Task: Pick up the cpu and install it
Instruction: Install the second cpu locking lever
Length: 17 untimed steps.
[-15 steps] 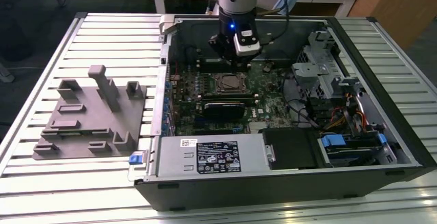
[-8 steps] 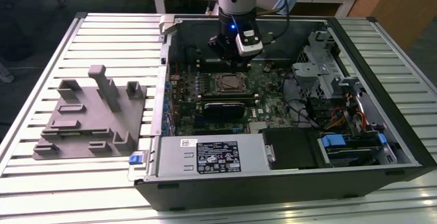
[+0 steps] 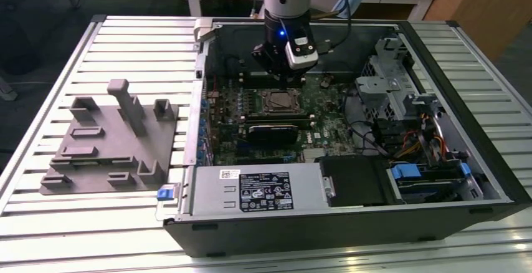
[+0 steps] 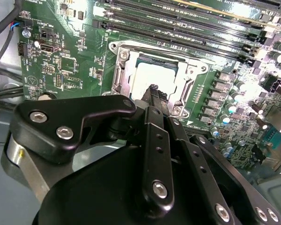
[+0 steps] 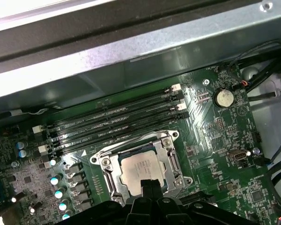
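The cpu (image 5: 139, 169) is seen seated in the metal-framed socket (image 5: 107, 169) on the green motherboard (image 5: 215, 140), near the middle of the open computer case (image 3: 465, 161) on the counter (image 3: 124, 55); the gripper (image 4: 153, 90) is held just above it, fingers drawn together, nothing visibly gripped.

Cpu (image 5: 139, 168) top: pale brushed metal. Pincer (image 4: 152, 91): matt black metal. Motherboard (image 5: 215, 136): glossy green.
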Available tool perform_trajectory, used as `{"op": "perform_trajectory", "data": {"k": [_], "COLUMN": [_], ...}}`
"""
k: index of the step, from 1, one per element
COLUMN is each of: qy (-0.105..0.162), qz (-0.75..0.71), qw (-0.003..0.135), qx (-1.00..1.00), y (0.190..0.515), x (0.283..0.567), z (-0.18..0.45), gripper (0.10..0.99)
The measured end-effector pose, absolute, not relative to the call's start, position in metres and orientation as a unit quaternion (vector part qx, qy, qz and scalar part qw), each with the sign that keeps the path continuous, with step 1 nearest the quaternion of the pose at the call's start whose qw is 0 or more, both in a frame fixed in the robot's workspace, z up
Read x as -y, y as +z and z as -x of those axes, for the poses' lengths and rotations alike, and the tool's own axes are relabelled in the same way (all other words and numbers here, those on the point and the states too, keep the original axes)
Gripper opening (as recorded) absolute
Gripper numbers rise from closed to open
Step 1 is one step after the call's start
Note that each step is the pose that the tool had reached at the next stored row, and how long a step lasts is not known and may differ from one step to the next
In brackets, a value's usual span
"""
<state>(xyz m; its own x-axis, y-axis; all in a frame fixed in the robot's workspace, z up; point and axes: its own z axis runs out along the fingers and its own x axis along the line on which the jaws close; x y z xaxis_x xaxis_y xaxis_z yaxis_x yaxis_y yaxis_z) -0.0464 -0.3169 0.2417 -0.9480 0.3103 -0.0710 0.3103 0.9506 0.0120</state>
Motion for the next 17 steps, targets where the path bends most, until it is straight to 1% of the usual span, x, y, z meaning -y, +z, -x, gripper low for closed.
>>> {"op": "perform_trajectory", "data": {"k": [17], "qy": [0.000], "qz": [-0.157], "qw": [0.036], "qx": [-0.987], "y": [0.2465], "x": [0.3169], "z": [0.0464], "gripper": [0.106]}}
